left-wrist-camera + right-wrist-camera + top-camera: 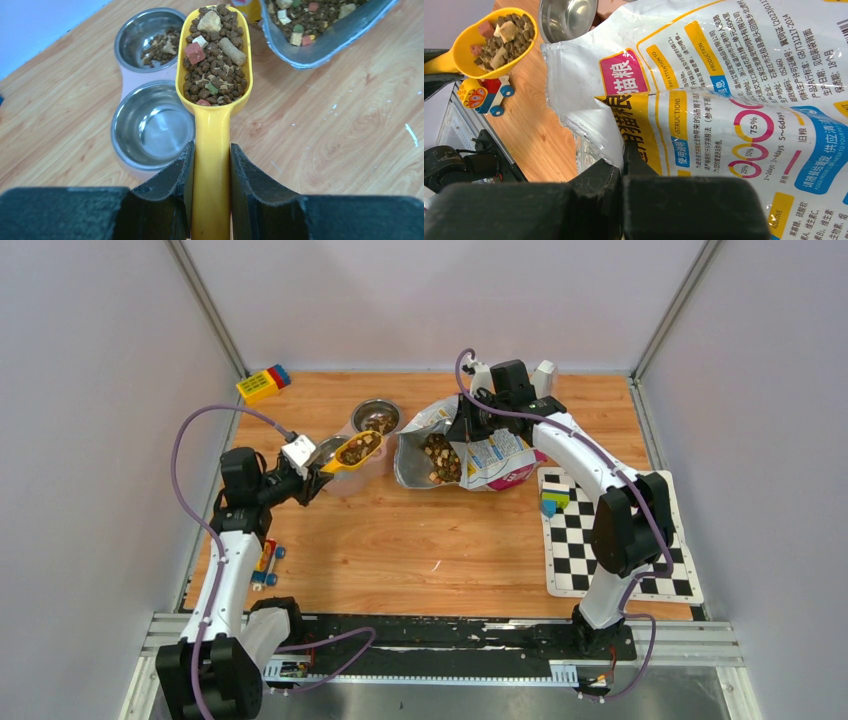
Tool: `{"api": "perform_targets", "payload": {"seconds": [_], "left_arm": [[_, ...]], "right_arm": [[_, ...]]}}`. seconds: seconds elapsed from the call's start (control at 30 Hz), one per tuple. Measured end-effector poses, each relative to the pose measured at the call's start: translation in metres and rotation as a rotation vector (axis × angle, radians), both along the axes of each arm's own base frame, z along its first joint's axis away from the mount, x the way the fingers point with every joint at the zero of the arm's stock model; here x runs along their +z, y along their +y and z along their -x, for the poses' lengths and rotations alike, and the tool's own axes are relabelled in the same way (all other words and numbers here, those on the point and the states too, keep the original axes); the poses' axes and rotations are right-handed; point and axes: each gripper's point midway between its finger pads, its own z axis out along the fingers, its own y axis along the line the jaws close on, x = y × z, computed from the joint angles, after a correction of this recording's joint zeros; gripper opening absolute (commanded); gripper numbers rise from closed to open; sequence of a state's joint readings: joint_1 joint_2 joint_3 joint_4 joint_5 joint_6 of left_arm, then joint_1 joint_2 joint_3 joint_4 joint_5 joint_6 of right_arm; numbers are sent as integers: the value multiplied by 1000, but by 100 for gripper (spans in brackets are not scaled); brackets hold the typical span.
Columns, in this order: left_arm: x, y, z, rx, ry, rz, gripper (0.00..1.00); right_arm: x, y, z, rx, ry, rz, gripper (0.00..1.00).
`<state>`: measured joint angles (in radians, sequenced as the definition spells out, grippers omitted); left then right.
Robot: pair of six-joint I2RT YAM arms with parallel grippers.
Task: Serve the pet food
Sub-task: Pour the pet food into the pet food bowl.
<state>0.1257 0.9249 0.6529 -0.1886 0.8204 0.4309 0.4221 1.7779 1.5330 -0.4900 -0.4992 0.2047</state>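
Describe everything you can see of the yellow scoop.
Glossy yellow plastic scoop, one piece: long straight handle, deep rounded bowl. It is heaped with brown kibble and a few coloured chunks. The left hand clamps its handle; it is held about level, off the table, beside the pink double bowl. Nothing else touches it.

Top external: high behind both arm bases, looking down over the whole worktop [400, 550]. Left wrist: just behind the left gripper [211, 152], looking along the scoop [212, 125] close up. Right wrist: pressed near the bag [734, 75], scoop beyond it. All views share the scoop.
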Motion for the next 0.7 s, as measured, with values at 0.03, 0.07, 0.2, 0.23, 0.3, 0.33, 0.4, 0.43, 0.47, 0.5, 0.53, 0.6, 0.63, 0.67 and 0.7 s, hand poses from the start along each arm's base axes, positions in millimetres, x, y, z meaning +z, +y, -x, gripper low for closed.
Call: {"api": "perform_targets", "payload": {"seconds": [0.03, 0.07, 0.2, 0.23, 0.3, 0.33, 0.4, 0.43, 0.47, 0.5, 0.53, 0.6, 0.63, 0.67, 0.7], "left_arm": [[0, 3, -1, 14, 1, -3, 0], [0, 5, -3, 28, -1, -6, 0], [-3, 16, -9, 84, 0, -18, 0], [-3, 18, -11, 96, -1, -22, 0], [-6, 24, -15, 124, 4, -29, 0], [-7, 27, -17, 136, 7, -32, 0], [-11, 33, -21, 163, 16, -41, 0], [-13, 35, -22, 174, 21, -46, 0], [-15, 38, -24, 188, 27, -52, 0], [-17, 40, -25, 197, 33, -56, 0], [-19, 43, -25, 206, 37, -61, 0], [-23, 47, -27, 222, 45, -72, 0], [-25, 50, -28, 230, 50, -79, 0], [-27, 52, -28, 238, 55, -86, 0], [-29, 54, -28, 244, 61, -94, 0]], "right_arm": [[0, 0, 0, 0, 0, 0, 0], [0, 0, 0, 0, 0, 0, 0], [0, 0, 0, 1, 1, 0, 0], [0, 0, 0, 0, 0, 0, 0], [0, 0, 0, 0, 1, 0, 0], [0, 0, 0, 0, 1, 0, 0], [0, 0, 0, 1, 1, 0, 0], [0, 0, 1, 1, 2, 0, 0], [0, 0, 1, 1, 1, 0, 0], [0, 0, 1, 1, 1, 0, 0], [0, 0, 1, 0, 2, 0, 0], [1, -1, 0, 0, 1, -1, 0], [1, -1, 1, 0, 2, -1, 0], [1, -1, 1, -1, 2, -1, 0], [1, -1, 1, -1, 2, 0, 0]]}}
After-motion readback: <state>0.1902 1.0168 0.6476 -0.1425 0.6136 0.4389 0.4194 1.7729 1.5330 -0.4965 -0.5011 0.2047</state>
